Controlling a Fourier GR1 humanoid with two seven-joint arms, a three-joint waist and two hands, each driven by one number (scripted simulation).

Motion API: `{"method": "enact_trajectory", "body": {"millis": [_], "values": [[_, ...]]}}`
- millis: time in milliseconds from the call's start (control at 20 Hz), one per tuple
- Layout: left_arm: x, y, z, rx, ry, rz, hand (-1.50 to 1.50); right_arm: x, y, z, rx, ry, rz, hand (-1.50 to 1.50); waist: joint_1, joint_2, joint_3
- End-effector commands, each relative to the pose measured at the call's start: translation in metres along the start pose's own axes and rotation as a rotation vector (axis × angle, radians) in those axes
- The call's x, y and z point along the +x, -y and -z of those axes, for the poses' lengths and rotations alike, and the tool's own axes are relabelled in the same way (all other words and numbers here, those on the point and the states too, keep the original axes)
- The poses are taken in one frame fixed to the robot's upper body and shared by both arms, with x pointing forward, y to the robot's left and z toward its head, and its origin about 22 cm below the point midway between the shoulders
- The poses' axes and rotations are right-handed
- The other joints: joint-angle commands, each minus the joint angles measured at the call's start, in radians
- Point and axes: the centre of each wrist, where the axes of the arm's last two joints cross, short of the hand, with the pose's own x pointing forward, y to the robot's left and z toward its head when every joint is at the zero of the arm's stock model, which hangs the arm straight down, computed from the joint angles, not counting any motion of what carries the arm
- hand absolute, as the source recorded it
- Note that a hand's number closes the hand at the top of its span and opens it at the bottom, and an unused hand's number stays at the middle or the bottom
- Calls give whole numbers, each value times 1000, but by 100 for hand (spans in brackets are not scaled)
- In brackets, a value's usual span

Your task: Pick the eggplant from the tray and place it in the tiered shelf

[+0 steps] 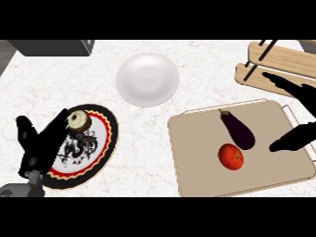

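A dark purple eggplant (237,129) lies on the beige tray (201,152), stem end toward the far side. My right hand (304,109) hovers over the tray's right edge, open, with its thumb pointing at the eggplant and its fingers stretched toward the shelf; it does not touch the eggplant. The wooden tiered shelf (290,65) stands at the far right. At the lower left my left hand (41,143) rests open, fingers up, over a patterned plate.
A red tomato (231,156) sits on the tray just in front of the eggplant. A white bowl (147,78) stands at the middle back. The patterned plate (98,139) holds a small round pastry (78,120). A dark appliance (54,47) is at the far left.
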Motion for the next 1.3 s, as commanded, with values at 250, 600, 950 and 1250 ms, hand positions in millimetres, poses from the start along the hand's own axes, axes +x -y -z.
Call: {"method": "enact_trajectory", "body": {"millis": [250, 600, 950, 1250], "values": [[-18, 9, -13, 0, -22, 7, 0, 6, -37, 7, 24, -123, -112, -150, 3, 1, -1], [-5, -3, 16, -13, -2, -6, 0, -7, -60, 14, -33, -135, -115, -150, 0, 3, -1], [-11, 1, 8, 11, -23, -1, 0, 0, -93, 12, -31, -155, -127, -150, 0, 2, -1], [-16, -13, 11, 4, -18, -9, 0, -13, -93, 13, -50, -190, -204, -150, -2, 3, -1]]}}
